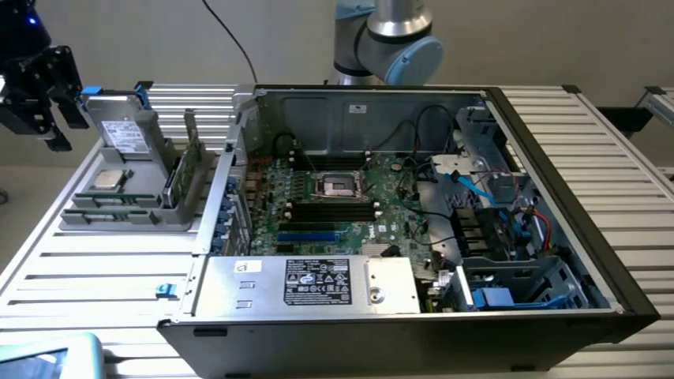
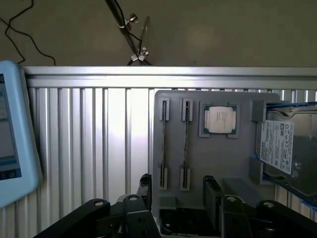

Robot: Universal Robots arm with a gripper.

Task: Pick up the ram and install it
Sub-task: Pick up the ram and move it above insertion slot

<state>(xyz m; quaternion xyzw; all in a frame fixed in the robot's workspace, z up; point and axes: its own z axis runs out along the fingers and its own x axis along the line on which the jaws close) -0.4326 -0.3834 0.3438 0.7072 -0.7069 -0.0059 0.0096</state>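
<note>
Just ahead of the black robot gripper point(image 2: 178, 191), its jaws spread and empty, two slim green circuit-board ram strips point(image 1: 188, 174) stand on edge in a grey plastic holder tray point(image 2: 233, 163), untouched and facing the gap, a square silver processor chip point(image 2: 219, 120) beyond them.

Worktop point(image 1: 95, 268): ribbed aluminium slats, soft sheen. Holder point(image 2: 233, 163): grey matt plastic. Ram point(image 1: 188, 178): green circuit board, dull. Processor point(image 2: 220, 119): silver metal lid, satin gleam. Drive point(image 2: 299, 168): grey metal, white paper label point(image 2: 276, 146). Computer case point(image 1: 421, 347): black matt outside, bare sheet metal inside. Power supply point(image 1: 390, 284): bare steel, printed sticker point(image 1: 316, 282).
</note>
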